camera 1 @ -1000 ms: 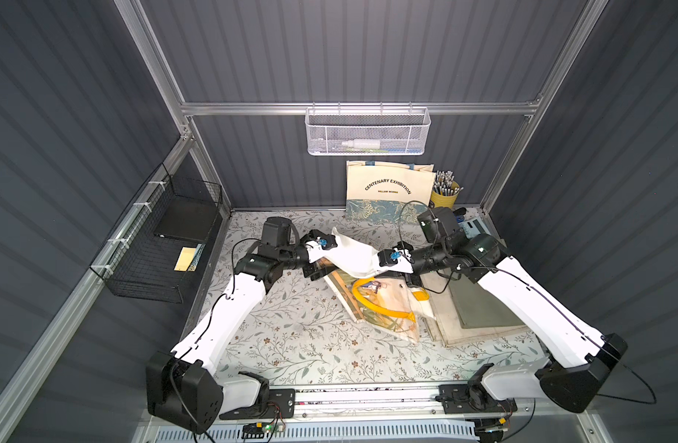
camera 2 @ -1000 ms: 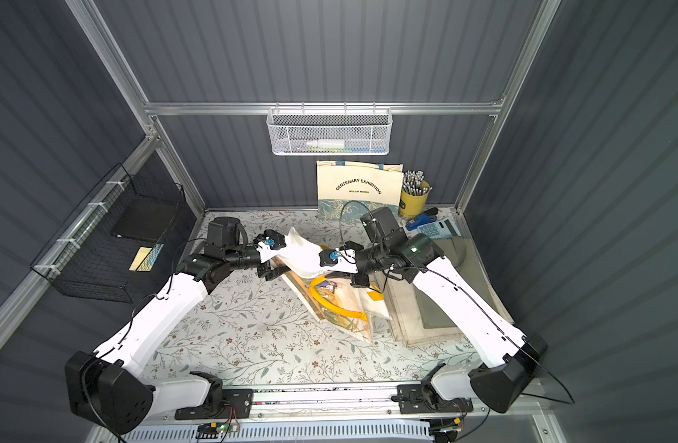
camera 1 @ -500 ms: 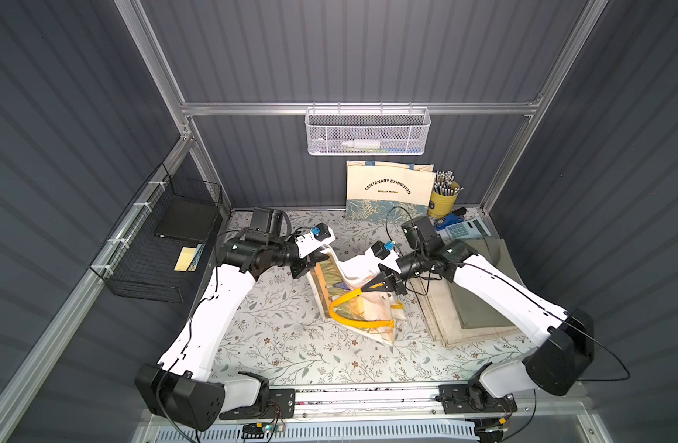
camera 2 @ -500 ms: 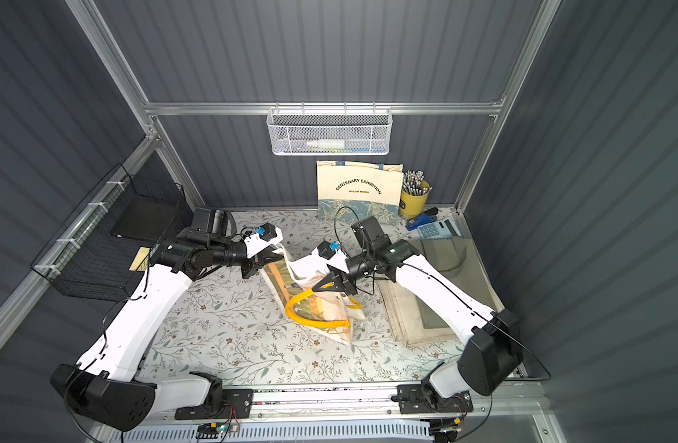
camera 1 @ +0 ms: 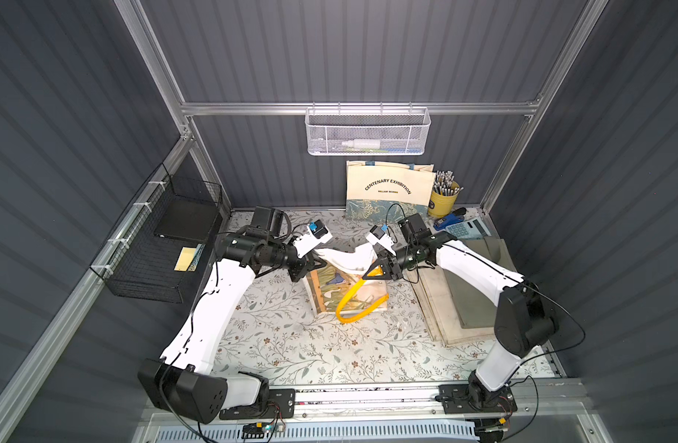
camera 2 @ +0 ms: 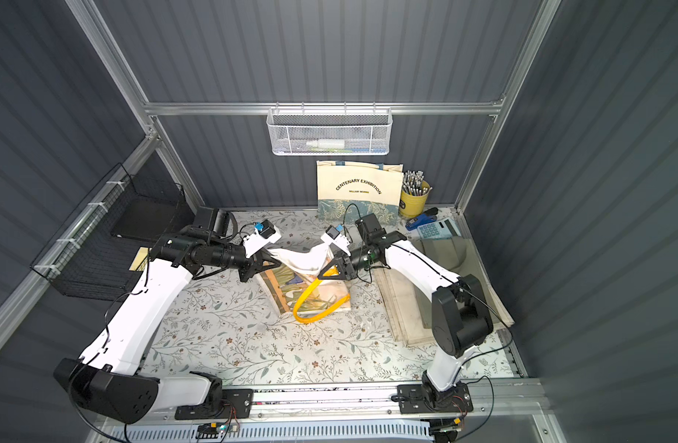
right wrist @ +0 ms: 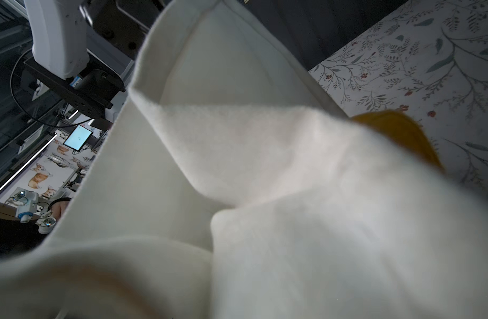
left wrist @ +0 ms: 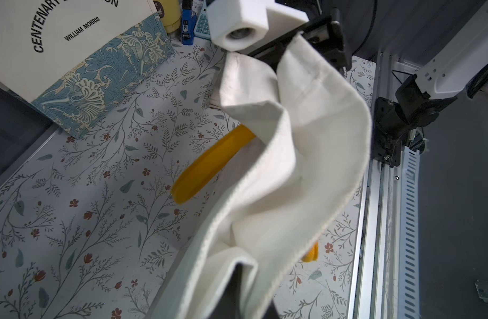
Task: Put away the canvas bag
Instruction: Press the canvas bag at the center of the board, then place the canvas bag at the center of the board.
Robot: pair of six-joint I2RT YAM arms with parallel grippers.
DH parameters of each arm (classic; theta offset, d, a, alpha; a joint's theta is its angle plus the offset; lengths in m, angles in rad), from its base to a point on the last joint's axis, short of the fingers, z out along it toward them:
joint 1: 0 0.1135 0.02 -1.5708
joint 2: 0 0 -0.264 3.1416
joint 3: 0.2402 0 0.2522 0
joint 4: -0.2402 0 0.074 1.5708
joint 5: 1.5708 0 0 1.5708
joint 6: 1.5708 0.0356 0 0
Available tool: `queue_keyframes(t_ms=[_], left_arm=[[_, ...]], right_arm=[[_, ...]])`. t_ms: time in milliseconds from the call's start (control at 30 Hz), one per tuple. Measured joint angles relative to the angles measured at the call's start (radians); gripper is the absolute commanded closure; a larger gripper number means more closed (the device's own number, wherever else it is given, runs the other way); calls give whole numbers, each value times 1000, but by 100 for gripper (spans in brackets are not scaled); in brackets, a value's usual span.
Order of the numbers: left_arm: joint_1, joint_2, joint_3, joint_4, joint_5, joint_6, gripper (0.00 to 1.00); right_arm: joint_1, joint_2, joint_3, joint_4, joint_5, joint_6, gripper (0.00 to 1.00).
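Both arms reach inward, forearms nearly level, wrists facing each other over the tabletop [camera 1: 283,337]. The left gripper [camera 1: 322,264] is clamped tight on one rim of the canvas bag [camera 1: 343,261]. The right gripper [camera 1: 370,270] seems pinched on the opposite rim. The bag sags between them, its bottom on the tabletop.

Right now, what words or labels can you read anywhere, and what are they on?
"CENTENARY EXHIBITION": cream tote standing at the back.
"WILLIAM MORRIS": same tote, underneath.
Yellow cup label: too small to read.
Blue stapler label: too blurred.
Calculator keys: too small.
Bag with yellow handles: no writing shows.
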Motion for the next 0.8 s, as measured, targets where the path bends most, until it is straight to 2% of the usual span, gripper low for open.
queue_keyframes(t_ms=[200, 467, 667, 800], left_arm=[[2, 78, 89, -46, 30, -137, 100], [14, 87, 99, -84, 159, -474, 100], [14, 60, -48, -11, 259, -728, 100], [14, 119, -124, 29, 278, -793, 100]], right_arm=[[-28, 22, 85, -44, 24, 70, 100], [-51, -63, 122, -152, 50, 259, 95], [-72, -138, 15, -139, 38, 401, 92], [-89, -32, 19, -208, 38, 351, 93]])
